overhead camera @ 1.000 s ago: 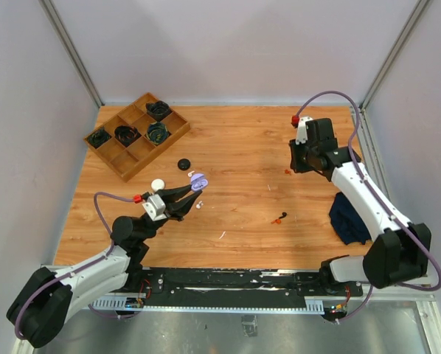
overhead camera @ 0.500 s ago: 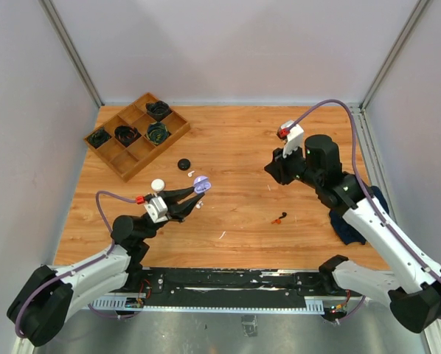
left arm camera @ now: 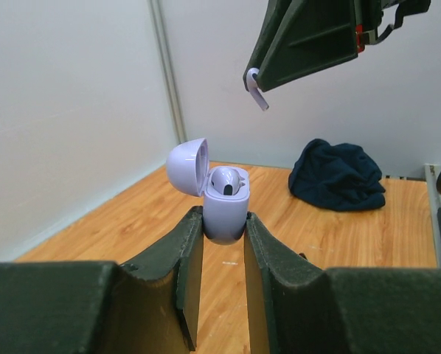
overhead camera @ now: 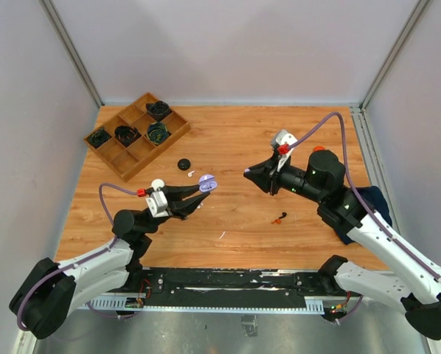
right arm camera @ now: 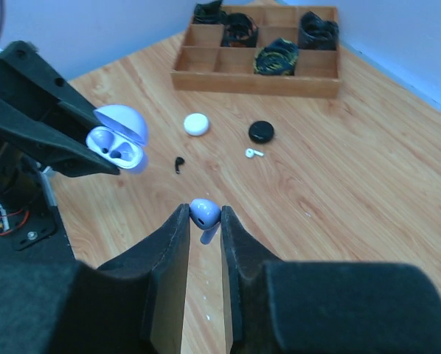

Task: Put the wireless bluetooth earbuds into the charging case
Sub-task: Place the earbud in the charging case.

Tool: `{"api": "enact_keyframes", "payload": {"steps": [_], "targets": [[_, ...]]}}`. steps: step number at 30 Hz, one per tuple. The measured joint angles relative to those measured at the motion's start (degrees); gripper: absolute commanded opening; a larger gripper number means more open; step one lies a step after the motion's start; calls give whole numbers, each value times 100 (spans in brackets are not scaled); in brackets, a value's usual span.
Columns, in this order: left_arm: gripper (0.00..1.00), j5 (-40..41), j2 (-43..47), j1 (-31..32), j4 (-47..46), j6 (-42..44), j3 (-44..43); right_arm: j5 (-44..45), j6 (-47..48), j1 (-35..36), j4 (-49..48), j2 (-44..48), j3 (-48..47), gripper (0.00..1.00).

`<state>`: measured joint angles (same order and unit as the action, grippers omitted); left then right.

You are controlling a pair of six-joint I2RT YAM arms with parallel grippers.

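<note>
Alignment before insertion.
My left claw [left arm camera: 224,220] clamps the open charging case [left arm camera: 226,206], lid [left arm camera: 187,164] back, so my right claw [right arm camera: 204,221], pinching the pale purple earbud [right arm camera: 205,212] nearby, can seat it.

Top view looks down; wrist views (close, opposed) share the charging case [left arm camera: 226,214].

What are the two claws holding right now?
Left claw: shut on the open purple charging case.
Right claw: shut on a purple earbud.
</note>
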<state>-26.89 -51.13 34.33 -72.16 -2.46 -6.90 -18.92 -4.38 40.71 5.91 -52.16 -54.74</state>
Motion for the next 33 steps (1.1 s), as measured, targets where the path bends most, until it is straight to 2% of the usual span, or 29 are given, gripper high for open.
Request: {"api": "enact_keyframes", "payload": {"steps": [18,33], "targets": [[0,-310,-739,0,-1051,-756,-31,-415,254,1075,-1919,-299,520,21],[0,-326,-791,0,-1176,-1003,-74,-516,553,1143,-2647,-619,824,21]]}}
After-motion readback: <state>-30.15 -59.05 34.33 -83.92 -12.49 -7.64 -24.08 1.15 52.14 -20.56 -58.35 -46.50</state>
